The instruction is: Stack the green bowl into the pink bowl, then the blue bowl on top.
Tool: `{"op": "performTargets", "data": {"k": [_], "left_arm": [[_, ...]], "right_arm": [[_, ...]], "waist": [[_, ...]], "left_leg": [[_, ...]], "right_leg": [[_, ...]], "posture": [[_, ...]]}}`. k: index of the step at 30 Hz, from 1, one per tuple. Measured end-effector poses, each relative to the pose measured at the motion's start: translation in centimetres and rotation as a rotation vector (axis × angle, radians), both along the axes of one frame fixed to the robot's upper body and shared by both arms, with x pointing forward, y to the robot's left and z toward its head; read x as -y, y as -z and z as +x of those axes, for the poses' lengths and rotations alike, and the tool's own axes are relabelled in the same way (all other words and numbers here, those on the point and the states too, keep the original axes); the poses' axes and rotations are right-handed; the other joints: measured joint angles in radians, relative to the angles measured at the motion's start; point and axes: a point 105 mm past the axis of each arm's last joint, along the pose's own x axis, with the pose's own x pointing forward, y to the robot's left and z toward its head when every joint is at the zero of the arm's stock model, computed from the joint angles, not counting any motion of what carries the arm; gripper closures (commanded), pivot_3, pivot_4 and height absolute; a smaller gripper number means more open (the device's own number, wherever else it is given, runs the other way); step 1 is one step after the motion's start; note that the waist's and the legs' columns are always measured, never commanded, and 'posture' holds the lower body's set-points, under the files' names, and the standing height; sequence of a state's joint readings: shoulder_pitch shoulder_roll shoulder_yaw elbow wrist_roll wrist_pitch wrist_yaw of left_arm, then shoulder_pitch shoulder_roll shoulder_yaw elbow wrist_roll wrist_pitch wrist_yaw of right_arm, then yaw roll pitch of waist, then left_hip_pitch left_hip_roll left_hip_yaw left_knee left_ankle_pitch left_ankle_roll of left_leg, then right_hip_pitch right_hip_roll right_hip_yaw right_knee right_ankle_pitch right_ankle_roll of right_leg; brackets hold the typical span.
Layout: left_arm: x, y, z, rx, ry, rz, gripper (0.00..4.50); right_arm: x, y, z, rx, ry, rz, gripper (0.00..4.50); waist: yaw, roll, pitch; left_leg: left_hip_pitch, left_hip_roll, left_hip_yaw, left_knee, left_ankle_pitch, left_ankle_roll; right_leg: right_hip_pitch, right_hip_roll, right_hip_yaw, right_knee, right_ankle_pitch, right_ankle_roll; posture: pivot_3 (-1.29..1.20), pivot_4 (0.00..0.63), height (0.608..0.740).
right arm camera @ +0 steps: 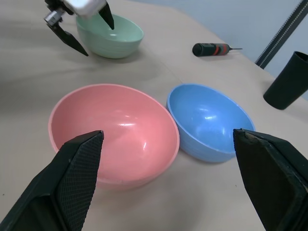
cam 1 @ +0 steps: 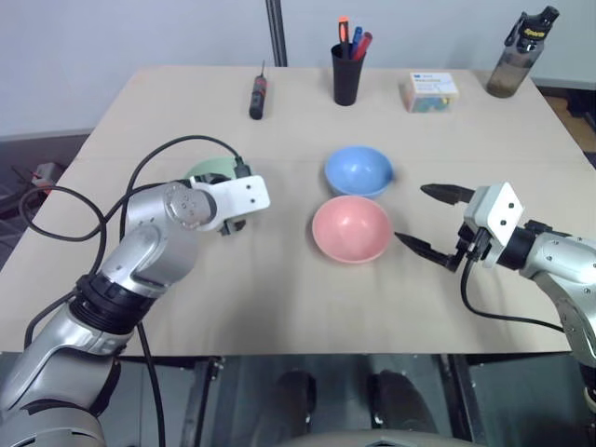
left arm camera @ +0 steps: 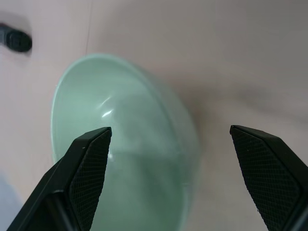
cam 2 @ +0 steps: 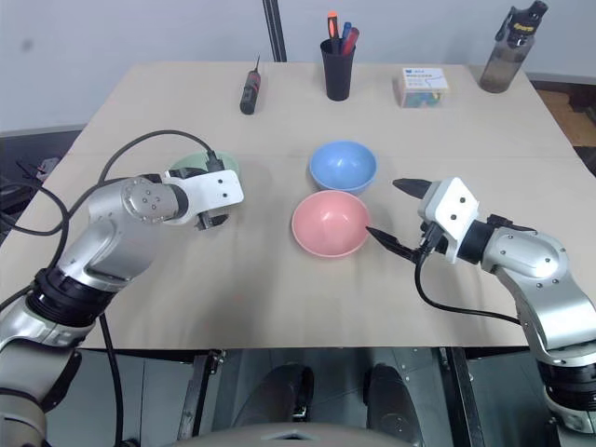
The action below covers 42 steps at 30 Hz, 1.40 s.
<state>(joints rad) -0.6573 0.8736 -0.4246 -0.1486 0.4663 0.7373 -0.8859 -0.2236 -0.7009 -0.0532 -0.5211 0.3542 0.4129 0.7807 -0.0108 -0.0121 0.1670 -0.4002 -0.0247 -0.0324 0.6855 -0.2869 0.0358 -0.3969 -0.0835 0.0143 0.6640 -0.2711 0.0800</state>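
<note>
Three smooth round plastic bowls on beige tabletop: green bowl left, pink bowl centre near, blue bowl just beyond it, far side. Left tool spread, straddling green bowl rim. Right tool spread wide, empty, right of pink bowl.

Screwdriver, black pen cup, small box, bottle, beige table
</note>
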Motion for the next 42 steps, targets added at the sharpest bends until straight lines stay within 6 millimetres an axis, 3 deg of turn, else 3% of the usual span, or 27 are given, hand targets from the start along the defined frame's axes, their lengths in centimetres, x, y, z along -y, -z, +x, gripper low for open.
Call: {"op": "performTargets", "data": {"k": [5, 9, 14, 21, 26, 28, 30, 31, 32, 33, 35, 38, 42], "left_arm": [[-0.5, 1.1, 0.4, -0.015, -0.021, 0.023, 3.27], [0.0, 1.3, 0.5, -0.021, -0.007, 0.011, 4.40], [2.5, 0.5, 0.3, -0.014, 0.132, -0.094, 4.40], [10.4, -5.3, -1.6, 0.133, 0.675, -0.238, 4.40], [12.8, -5.3, -3.2, 0.092, 0.900, -0.310, 4.40], [13.2, -4.9, -4.1, 0.043, 0.976, -0.313, 3.67], [13.5, -4.4, -4.9, -0.004, 1.038, -0.290, 3.31], [13.5, -4.1, -5.2, -0.032, 1.062, -0.278, 2.67], [13.5, -4.1, -5.4, -0.047, 1.075, -0.275, 2.57], [13.4, -4.0, -5.7, -0.065, 1.089, -0.280, 1.91], [13.6, -4.2, -5.9, -0.072, 1.102, -0.312, 1.27], [13.2, -4.4, -5.7, -0.084, 1.062, -0.371, 1.27], [11.2, -5.4, -4.6, -0.099, 0.871, -0.504, 1.27]], "right_arm": [[-0.2, -0.2, 0.0, 0.005, -0.007, 0.002, 0.00], [-0.2, -0.2, 0.0, 0.005, -0.008, 0.003, 0.00], [-0.1, -0.1, -0.1, 0.001, -0.005, 0.000, 0.00], [1.5, 0.7, -0.7, -0.025, 0.059, -0.014, 0.00], [1.8, 0.4, -1.1, -0.009, 0.084, -0.014, 0.00], [1.8, 0.6, -1.3, -0.011, 0.093, -0.015, 0.00], [1.8, 0.5, -1.4, -0.008, 0.093, -0.016, 0.00], [1.8, 0.5, -1.4, -0.007, 0.095, -0.016, 0.00], [1.8, 0.5, -1.4, -0.006, 0.096, -0.016, 0.00], [1.8, 0.6, -1.3, -0.006, 0.096, -0.017, 0.00], [1.9, 0.6, -0.7, -0.004, 0.099, -0.019, 0.00], [2.4, 0.5, 0.7, 0.014, 0.112, -0.043, 0.00], [3.3, 1.2, 3.8, 0.060, 0.122, -0.165, 0.00]], "waist": [[0.000, 0.000, 0.000], [0.000, 0.000, 0.000], [0.002, 0.000, 0.000], [0.008, 0.000, 0.000], [-0.005, 0.000, 0.000], [-0.003, 0.000, 0.000], [-0.003, 0.000, 0.000], [-0.003, 0.000, 0.000], [-0.003, 0.000, 0.000], [-0.003, 0.000, 0.000], [-0.003, 0.000, 0.000], [-0.005, 0.000, 0.000], [-0.012, 0.000, 0.000]], "left_leg": [[0.000, 0.000, 0.000, 0.000, 0.000, 0.000], [0.000, 0.000, 0.000, 0.000, 0.000, 0.000], [-0.001, 0.000, -0.001, 0.001, 0.000, 0.000], [-0.001, -0.001, 0.000, 0.001, 0.000, 0.000], [0.000, 0.000, 0.001, 0.001, 0.000, 0.000], [0.000, 0.000, 0.000, 0.001, 0.000, 0.000], [0.000, -0.001, 0.000, 0.001, 0.000, 0.000], [0.000, -0.001, 0.001, 0.002, 0.000, 0.000], [0.000, -0.001, 0.000, 0.002, 0.000, 0.000], [0.001, -0.001, 0.000, 0.002, 0.000, 0.000], [0.001, -0.001, 0.000, 0.002, 0.000, 0.000], [0.001, 0.000, 0.000, 0.002, 0.000, 0.000], [0.002, 0.000, 0.001, 0.002, 0.000, 0.000]], "right_leg": [[0.000, 0.000, 0.000, 0.000, 0.000, 0.000], [0.000, 0.000, 0.000, 0.000, 0.000, 0.000], [0.000, -0.001, -0.001, 0.000, 0.000, 0.000], [0.000, -0.003, -0.001, 0.000, 0.000, 0.000], [0.000, -0.001, 0.000, 0.001, 0.000, 0.000], [0.000, -0.001, 0.000, 0.001, 0.000, 0.000], [0.000, -0.001, 0.000, 0.000, 0.000, 0.000], [0.001, -0.001, 0.000, 0.000, 0.000, 0.000], [0.001, -0.001, 0.000, 0.001, 0.000, 0.000], [0.001, -0.001, 0.000, 0.001, 0.000, 0.000], [0.001, -0.001, 0.000, 0.001, 0.000, 0.000], [0.001, 0.000, 0.000, 0.001, 0.000, 0.000], [0.001, 0.000, 0.001, 0.001, 0.000, 0.000]], "posture": [[0.00, 0.150, 0.740], [0.00, 0.150, 0.740], [0.00, 0.150, 0.740], [0.00, 0.150, 0.740], [0.00, 0.150, 0.740], [0.00, 0.150, 0.740], [0.00, 0.150, 0.740], [0.00, 0.150, 0.740], [0.00, 0.150, 0.740], [0.00, 0.150, 0.740], [0.00, 0.150, 0.740], [0.00, 0.150, 0.740], [0.00, 0.150, 0.740]]}}
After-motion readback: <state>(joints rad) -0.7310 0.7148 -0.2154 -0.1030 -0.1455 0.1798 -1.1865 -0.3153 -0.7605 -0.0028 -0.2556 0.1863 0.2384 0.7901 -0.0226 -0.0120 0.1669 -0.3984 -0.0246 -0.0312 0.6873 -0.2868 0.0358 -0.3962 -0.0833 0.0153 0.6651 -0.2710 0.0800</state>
